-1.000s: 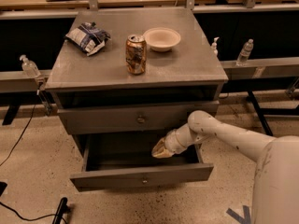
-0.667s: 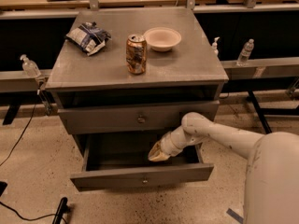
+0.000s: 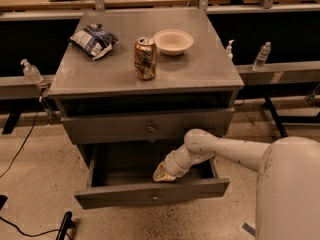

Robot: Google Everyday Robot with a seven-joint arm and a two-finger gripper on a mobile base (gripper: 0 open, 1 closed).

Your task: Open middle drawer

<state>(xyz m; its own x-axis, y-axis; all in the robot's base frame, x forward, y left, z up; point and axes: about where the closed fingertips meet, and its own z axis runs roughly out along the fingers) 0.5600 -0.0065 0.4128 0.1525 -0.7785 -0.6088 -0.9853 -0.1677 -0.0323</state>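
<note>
Overhead first: grey metal cabinet point(image 3: 210, 79), rising well above the jaws, with three items on its top. Next, white arm point(image 3: 235, 151), slanting in from the lower right of frame and ending at the jaws. Around the jaws, middle drawer point(image 3: 115, 198): stands pulled well out of the cabinet, front panel just on the camera side of the jaws. Directly above the jaws, taller-fronted upper drawer point(image 3: 100, 129), pushed in. Higher still, on the cabinet top: crumpled snack bag point(image 3: 93, 40) far up and left of the jaws, pale bowl point(image 3: 173, 40) almost straight above them, upright drink can point(image 3: 145, 59) between those two and slightly nearer. Then the gripper point(image 3: 161, 174), down inside the middle drawer, a little right of centre, close to the front panel; shut. Smallest, round knob point(image 3: 155, 198) on that panel, just below the jaws.
</note>
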